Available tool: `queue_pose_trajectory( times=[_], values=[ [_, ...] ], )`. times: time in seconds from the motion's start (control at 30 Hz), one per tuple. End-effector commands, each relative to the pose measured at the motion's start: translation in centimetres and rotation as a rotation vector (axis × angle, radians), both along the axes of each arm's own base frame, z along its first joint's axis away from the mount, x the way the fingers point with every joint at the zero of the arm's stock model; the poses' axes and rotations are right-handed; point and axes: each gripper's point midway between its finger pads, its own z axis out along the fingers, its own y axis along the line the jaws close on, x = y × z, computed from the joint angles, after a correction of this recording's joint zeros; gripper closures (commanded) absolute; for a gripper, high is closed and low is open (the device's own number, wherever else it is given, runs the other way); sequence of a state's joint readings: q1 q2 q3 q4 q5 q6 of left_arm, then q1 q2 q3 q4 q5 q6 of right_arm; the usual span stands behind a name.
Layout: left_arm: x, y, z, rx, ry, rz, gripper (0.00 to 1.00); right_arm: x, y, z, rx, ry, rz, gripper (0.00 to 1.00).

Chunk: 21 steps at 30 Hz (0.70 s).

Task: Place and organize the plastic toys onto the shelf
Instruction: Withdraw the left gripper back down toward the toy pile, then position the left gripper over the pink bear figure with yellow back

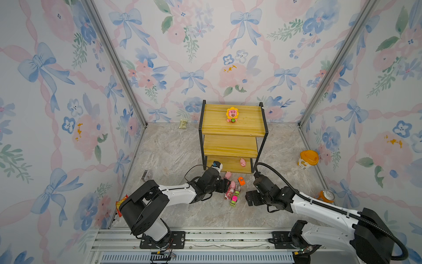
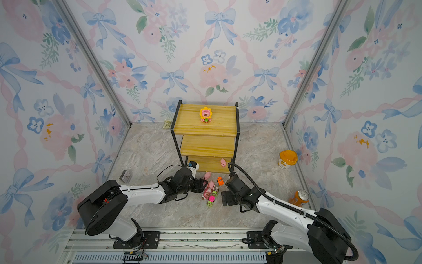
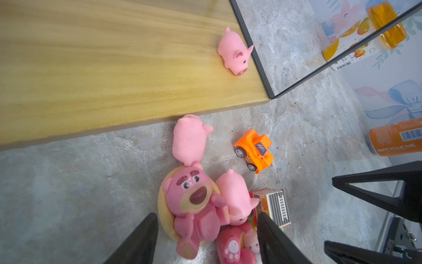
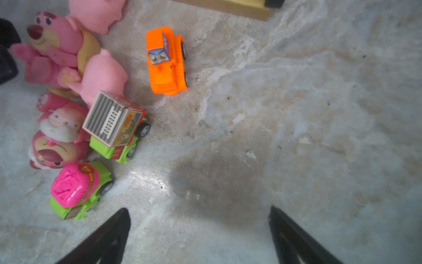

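Left wrist view: left pincer (image 3: pixel 206 214) spread astride a pink bear (image 3: pixel 189 196) (right pincer (image 4: pixel 199 208) gapes, empty).

Left arm (image 1: pixel 175 192) and right arm (image 1: pixel 319 210) were white shells with black joints — a ribbed black cable (image 1: pixel 281 176) ran along the right.

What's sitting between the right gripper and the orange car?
Nothing. In the right wrist view only bare marble floor runs from the open right gripper to the orange car.
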State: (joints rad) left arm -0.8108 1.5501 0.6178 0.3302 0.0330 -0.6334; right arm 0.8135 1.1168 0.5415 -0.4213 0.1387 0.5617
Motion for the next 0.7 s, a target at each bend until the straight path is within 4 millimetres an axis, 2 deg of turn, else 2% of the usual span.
queue_pose_trajectory(
  times=[0.0,0.43,0.5,0.53,0.67],
  values=[
    [1.0,-0.4,0.3,-0.024,0.001,0.037,0.31,-0.2,-0.3,0.1,-0.001,-0.013,-0.011,0.03],
    [1.1,-0.3,-2.8,0.011,0.087,0.086,0.33,-0.3,-0.5,-0.1,0.001,-0.012,-0.016,0.03],
    [1.1,0.0,-3.1,0.033,0.092,0.095,0.38,-0.3,-0.5,-0.1,0.000,-0.012,-0.018,0.03],
    [1.1,0.3,-3.3,0.051,0.094,0.097,0.44,-0.4,-0.5,-0.1,0.000,-0.010,-0.016,0.03],
    [0.8,1.4,-3.0,0.117,0.081,0.093,0.50,-0.4,-0.5,-0.2,0.000,-0.010,-0.018,0.03]
  ],
)
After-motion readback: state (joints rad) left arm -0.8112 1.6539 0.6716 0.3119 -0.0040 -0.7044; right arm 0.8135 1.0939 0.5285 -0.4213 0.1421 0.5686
